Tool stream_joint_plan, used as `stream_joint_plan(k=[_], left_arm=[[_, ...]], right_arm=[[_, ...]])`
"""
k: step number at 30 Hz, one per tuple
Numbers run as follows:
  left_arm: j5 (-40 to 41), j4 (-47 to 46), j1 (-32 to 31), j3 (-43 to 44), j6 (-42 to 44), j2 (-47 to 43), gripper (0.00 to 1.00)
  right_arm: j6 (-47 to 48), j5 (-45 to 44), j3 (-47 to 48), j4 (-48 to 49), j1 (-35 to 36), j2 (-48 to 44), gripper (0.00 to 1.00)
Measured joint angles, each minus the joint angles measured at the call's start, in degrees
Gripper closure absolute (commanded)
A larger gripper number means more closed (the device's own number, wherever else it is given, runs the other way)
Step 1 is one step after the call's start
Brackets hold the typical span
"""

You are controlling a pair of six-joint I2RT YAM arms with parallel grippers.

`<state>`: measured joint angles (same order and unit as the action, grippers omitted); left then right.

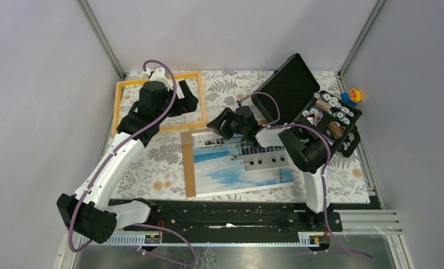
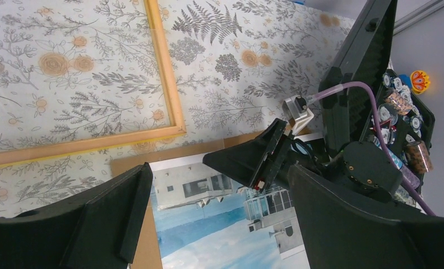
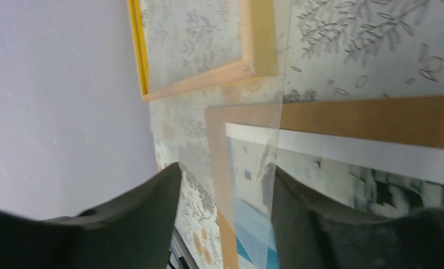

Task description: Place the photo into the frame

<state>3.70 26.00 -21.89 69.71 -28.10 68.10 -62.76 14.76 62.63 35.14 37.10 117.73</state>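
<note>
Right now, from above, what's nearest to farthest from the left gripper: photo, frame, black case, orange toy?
From the left gripper, top view:
1. frame, its right side lies under the gripper.
2. photo, nearer the arm bases, rightward.
3. black case, farther right.
4. orange toy, far right edge.

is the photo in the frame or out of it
Out. The photo lies on the brown backing board, apart from the frame, whose opening shows only patterned tablecloth.
</note>
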Motion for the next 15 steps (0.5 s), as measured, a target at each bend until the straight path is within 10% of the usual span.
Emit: stream_joint_plan(k=[5,15], left_arm=[[-0.07,0.0,0.0,-0.11,-0.02,-0.96,0.01],[-1.46,-0.85,0.0,-0.7,-0.79,-1.99,0.01]], right_arm=[[-3.91,1.03,1.4,4.66,0.0,3.21,0.8],[-5.57,1.25,5.4,5.6,0.0,5.88,0.92]])
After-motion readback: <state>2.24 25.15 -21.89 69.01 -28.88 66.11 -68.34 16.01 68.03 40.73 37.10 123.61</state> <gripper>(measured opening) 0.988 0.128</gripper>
